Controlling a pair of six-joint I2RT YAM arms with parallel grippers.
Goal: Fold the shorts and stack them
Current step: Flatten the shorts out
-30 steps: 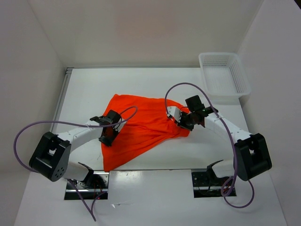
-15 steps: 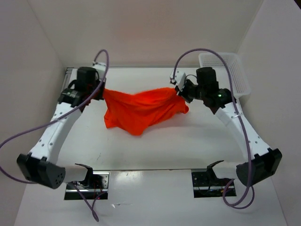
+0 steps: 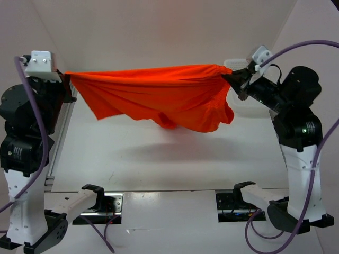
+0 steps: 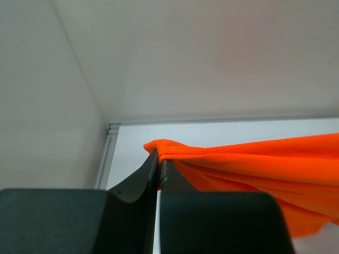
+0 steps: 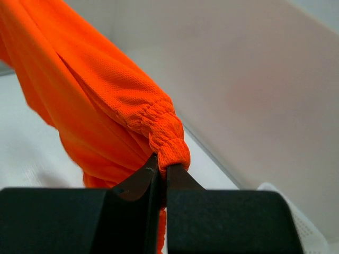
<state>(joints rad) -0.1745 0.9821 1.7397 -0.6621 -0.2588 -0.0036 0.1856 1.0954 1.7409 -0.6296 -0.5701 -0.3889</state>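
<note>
High above the tabletop [image 3: 175,164], the shorts [image 3: 159,95] hang stretched in the air between the two arms, clear of its surface. Their top edge runs nearly level from one tool to the other. The loose orange fabric below it sags in folds, deepest toward the right end, and casts a soft shadow on the tabletop.

The left tool [image 3: 68,80], up over the tabletop's left edge, is pinched fully closed on one corner of the fabric. The left wrist view shows its two dark fingers [image 4: 143,177] pressed together with the thin cloth caught at their tips.

The right tool [image 3: 231,79], up over the tabletop's far right part, is likewise clamped tight. Its fingertips [image 5: 177,178] are closed on the gathered, elastic waistband at the other end of the shorts.

Both arms stand tall from their bases at the tabletop's near edge. A white mesh basket [image 5: 299,227] shows at the tabletop's far right corner, mostly hidden behind the right arm in the top view.
</note>
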